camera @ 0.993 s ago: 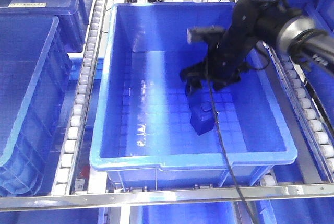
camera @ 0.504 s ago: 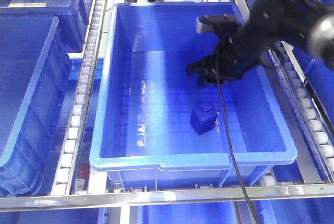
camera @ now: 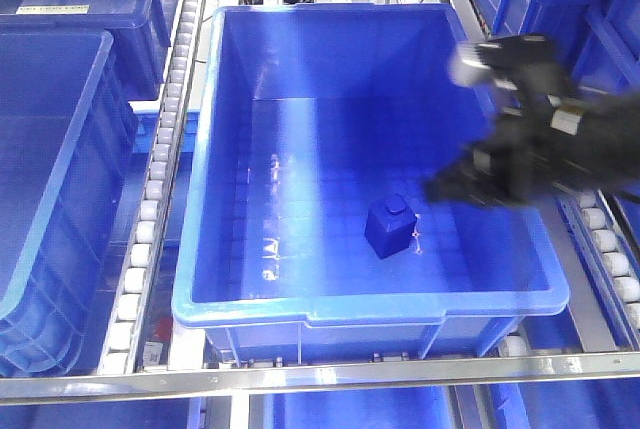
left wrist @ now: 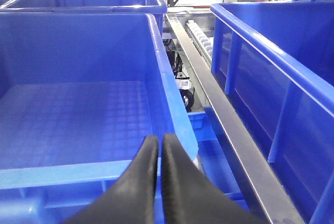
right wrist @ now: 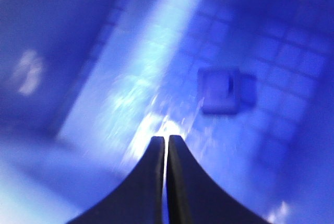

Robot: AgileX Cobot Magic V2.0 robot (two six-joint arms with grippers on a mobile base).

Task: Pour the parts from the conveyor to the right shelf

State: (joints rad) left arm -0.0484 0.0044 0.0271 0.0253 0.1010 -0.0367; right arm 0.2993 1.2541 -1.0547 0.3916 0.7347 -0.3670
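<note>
One part, a small blue block (camera: 390, 226) with a square knob on top, stands on the floor of the large blue crate (camera: 250, 301) in the middle of the right shelf (camera: 150, 219). In the right wrist view the same block (right wrist: 225, 91) lies blurred ahead of my right gripper (right wrist: 166, 139), which is shut and empty. From the front, my right gripper (camera: 438, 189) is motion-blurred over the crate's right wall, to the right of the block and apart from it. My left gripper (left wrist: 159, 139) is shut and empty above the near rim of another blue crate (left wrist: 78, 169).
More blue crates (camera: 45, 189) fill the shelf to the left and behind. White roller rows (camera: 590, 219) and silver rails (camera: 330, 374) run between them. In the left wrist view a metal rail (left wrist: 224, 125) and a tall blue crate wall (left wrist: 276, 78) stand to the right.
My right arm has swung from above the block to the right, across the crate's right wall. The block has stayed where it was on the crate floor.
</note>
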